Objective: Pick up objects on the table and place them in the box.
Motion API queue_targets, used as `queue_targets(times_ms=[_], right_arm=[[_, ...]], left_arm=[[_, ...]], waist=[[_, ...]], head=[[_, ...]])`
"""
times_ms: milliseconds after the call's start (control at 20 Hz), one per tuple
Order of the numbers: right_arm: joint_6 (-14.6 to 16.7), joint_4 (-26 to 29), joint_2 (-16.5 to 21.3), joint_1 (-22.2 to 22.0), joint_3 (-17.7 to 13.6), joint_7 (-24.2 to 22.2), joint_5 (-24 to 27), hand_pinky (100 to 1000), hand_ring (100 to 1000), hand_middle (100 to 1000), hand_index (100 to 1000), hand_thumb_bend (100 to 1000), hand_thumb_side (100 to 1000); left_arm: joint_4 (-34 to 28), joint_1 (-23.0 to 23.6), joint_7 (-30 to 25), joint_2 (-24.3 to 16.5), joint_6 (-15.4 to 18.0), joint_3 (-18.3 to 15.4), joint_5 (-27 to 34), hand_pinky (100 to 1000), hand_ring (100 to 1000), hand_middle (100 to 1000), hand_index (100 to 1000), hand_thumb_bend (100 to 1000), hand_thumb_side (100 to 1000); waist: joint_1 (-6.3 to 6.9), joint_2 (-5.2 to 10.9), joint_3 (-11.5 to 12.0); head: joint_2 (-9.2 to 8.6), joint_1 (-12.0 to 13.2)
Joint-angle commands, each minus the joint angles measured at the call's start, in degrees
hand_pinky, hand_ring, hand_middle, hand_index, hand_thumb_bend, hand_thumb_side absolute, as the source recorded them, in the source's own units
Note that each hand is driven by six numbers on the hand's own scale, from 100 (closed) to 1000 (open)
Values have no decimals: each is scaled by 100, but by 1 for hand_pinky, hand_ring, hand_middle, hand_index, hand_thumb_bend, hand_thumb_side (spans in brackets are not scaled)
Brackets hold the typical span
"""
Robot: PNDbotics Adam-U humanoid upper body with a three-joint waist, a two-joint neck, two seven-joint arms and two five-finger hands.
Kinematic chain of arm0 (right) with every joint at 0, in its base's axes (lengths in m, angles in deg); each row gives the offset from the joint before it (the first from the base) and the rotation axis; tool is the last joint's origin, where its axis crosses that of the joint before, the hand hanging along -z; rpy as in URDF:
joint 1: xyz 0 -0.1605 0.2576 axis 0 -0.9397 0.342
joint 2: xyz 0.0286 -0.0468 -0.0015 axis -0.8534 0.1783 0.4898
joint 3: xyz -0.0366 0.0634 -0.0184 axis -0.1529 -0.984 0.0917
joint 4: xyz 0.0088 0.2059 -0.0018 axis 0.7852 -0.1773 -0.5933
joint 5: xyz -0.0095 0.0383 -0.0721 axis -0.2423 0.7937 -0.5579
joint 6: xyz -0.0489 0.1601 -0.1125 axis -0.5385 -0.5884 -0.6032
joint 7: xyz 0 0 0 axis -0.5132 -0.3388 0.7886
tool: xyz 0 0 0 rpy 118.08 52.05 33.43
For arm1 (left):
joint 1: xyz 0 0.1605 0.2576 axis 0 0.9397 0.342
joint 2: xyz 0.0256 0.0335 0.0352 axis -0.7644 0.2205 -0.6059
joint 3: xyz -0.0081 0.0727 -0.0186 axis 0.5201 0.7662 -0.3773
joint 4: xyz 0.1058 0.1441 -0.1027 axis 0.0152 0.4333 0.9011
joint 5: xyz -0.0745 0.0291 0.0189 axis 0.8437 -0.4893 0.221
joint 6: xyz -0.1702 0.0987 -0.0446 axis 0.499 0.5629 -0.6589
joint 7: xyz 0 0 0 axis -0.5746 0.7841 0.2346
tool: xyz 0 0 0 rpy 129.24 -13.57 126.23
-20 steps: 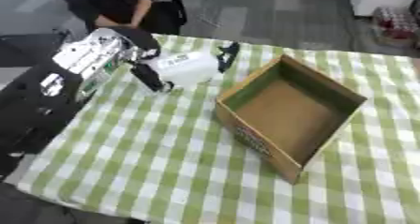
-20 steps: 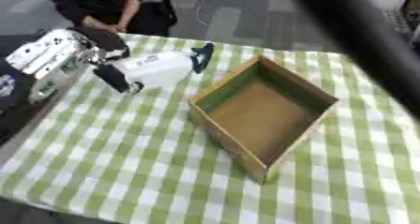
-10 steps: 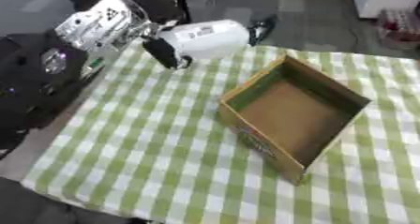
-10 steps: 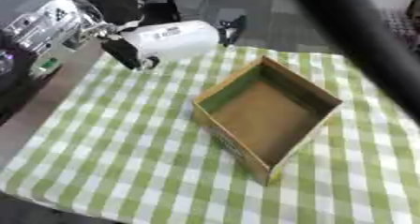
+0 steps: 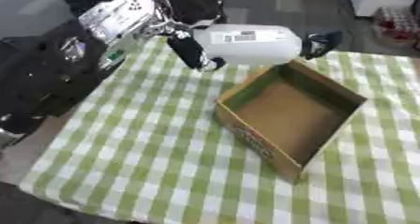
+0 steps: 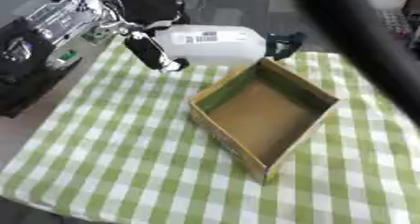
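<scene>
My left hand (image 5: 184,45) is shut on a white bottle (image 5: 246,42) with a dark cap (image 5: 320,42), held on its side in the air above the far left corner of the cardboard box (image 5: 287,110). The cap end points right, over the box's far rim. The box is open and shows a bare brown floor; it sits on the green-and-white checked table (image 5: 139,148). My right hand itself shows in neither view; only a blurred dark bar (image 6: 361,45), likely the right arm, crosses the right eye view.
The table's left edge runs beside my dark left arm (image 5: 41,82). A person in dark clothes (image 5: 172,3) sits beyond the far edge. Checked cloth spreads to the left and front of the box.
My left hand has lifted the bottle and carried it to the right, from left of the box to above its far left corner. The camera has barely shifted.
</scene>
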State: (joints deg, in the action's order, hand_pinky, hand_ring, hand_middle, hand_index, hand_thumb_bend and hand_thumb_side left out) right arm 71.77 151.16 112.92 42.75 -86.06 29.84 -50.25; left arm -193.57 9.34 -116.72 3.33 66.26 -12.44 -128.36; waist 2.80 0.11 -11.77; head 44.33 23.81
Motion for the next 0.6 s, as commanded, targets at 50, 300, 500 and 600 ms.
queue_targets(times_ms=[50,300,500,600], right_arm=[[-30,76,123,108,-7,-12,45,440,576,575,843,357,965],[-44,76,113,148,-3,-28,79,440,576,575,842,359,965],[-50,76,104,172,-6,-34,100,441,576,575,842,360,965],[-52,76,101,180,-8,-37,108,441,576,575,842,361,965]], left_arm=[[139,-211,151,-131,367,91,317,100,100,100,196,100,783],[518,-379,88,-4,703,253,527,165,100,188,294,100,830],[967,-419,-411,122,610,371,696,568,538,604,620,222,974],[1054,-442,-642,175,595,401,795,752,755,790,751,518,1000]], waist=[[-2,62,-15],[3,53,-54],[4,48,-78],[3,46,-85]], head=[[-21,58],[-21,52],[-21,42],[-21,33]])
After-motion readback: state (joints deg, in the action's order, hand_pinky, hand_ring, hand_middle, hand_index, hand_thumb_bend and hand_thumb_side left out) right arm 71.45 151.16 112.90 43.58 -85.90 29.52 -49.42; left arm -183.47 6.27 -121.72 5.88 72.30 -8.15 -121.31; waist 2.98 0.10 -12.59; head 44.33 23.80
